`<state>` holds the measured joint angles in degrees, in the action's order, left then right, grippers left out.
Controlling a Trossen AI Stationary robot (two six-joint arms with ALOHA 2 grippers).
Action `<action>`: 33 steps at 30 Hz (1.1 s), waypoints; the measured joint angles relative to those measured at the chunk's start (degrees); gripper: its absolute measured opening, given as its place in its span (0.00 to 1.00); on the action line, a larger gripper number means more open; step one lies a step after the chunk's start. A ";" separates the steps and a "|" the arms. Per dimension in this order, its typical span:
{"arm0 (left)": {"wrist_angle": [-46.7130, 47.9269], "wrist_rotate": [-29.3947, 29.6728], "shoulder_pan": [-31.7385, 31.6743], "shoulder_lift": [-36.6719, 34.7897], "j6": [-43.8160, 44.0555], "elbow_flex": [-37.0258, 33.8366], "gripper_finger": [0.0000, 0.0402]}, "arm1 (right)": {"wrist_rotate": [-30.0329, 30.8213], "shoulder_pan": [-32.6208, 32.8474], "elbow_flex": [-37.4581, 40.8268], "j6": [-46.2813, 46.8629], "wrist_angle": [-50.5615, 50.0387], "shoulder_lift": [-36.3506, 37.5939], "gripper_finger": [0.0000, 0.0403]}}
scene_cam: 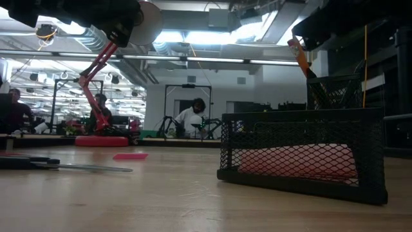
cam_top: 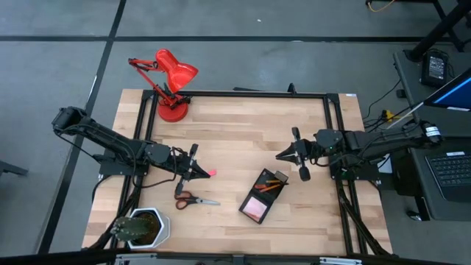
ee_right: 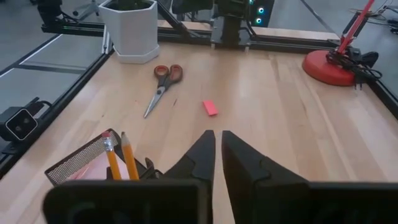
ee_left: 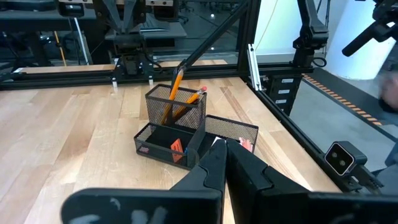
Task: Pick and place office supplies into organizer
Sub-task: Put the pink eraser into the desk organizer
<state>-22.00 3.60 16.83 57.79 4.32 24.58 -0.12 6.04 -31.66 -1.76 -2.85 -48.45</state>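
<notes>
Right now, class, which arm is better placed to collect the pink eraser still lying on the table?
The left arm. Its claw sits right beside the eraser; the right claw is farther off, near the organizer.

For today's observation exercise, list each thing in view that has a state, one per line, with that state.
Left gripper: shut, empty.
Right gripper: shut, empty.
Scissors: flat on the table, outside.
Eraser: loose on the table.
Pencils: upright in the organizer.
Sticky-note pad: inside the organizer.

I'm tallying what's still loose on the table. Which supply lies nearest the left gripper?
The small pink eraser, lying just off the left gripper tips; the red-handled scissors lie farther toward the plant.
</notes>
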 joint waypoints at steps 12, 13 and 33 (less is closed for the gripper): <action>0.00 0.00 -0.01 0.00 0.00 0.00 0.01 | 0.00 0.00 0.00 -0.04 0.00 -0.02 0.08; 0.00 0.00 -0.02 -0.01 0.00 0.00 0.01 | 0.00 0.00 0.00 -0.10 0.00 -0.02 0.08; -2.59 2.90 -0.47 -0.01 -12.41 0.00 0.01 | 0.00 0.00 0.00 -0.03 0.00 -0.02 0.08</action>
<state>-24.59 6.49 16.36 57.78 -8.10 24.58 -0.12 6.04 -31.66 -1.79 -2.85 -48.47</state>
